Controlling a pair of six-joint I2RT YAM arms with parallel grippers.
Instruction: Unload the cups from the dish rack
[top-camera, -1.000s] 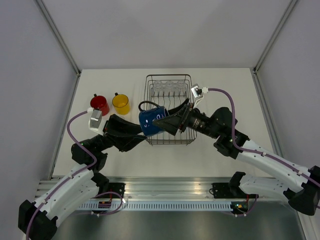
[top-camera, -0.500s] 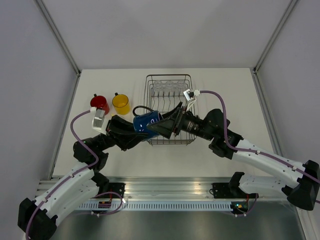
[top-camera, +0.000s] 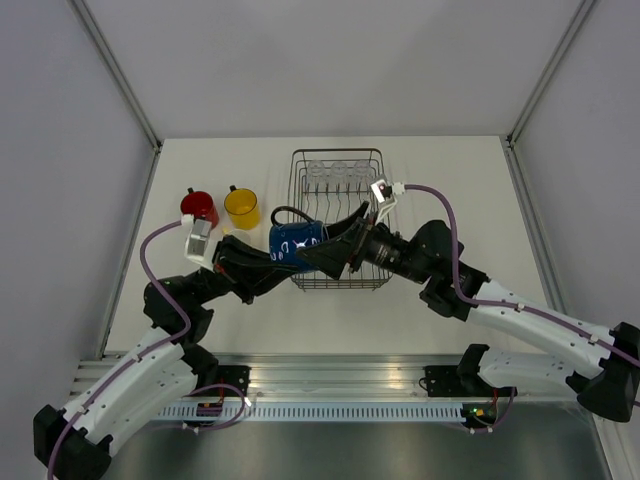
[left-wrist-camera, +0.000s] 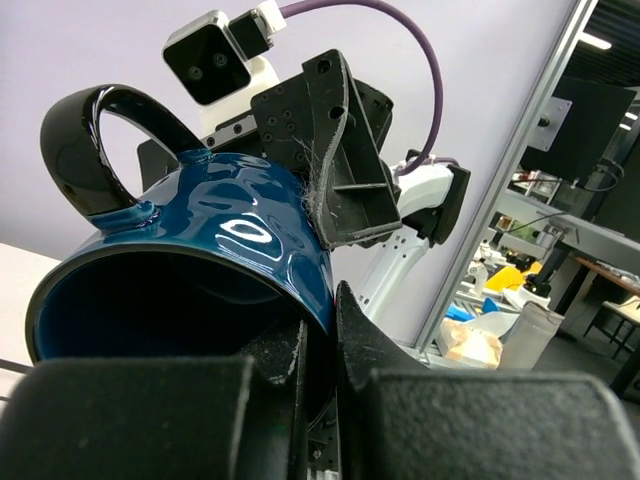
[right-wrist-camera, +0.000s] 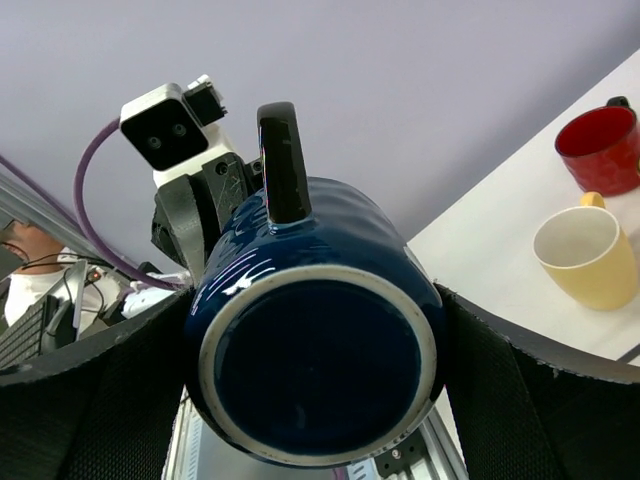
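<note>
Left jaws are pinching the sideways blue mug's (top-camera: 295, 243) rim at the dish rack's (top-camera: 336, 151) left edge, right jaws gaping around its base.

Overhead feed, as I see it: white table (top-camera: 250, 160) boxed by pale lilac-grey wall panels: back panel (top-camera: 330, 70), left panel (top-camera: 60, 200), right panel (top-camera: 600, 150). Aluminium posts (top-camera: 110, 60) run up from both far corners. Slotted aluminium rail (top-camera: 340, 375) spans near edge. Grey surface (top-camera: 350, 450) below it; floor or shelf, I cannot tell. Light even and soft. Left wrist feed: workshop beyond enclosure, with desk (left-wrist-camera: 585, 232), dark monitor (left-wrist-camera: 590, 115), lit ceiling strip light (left-wrist-camera: 598, 42).
</note>
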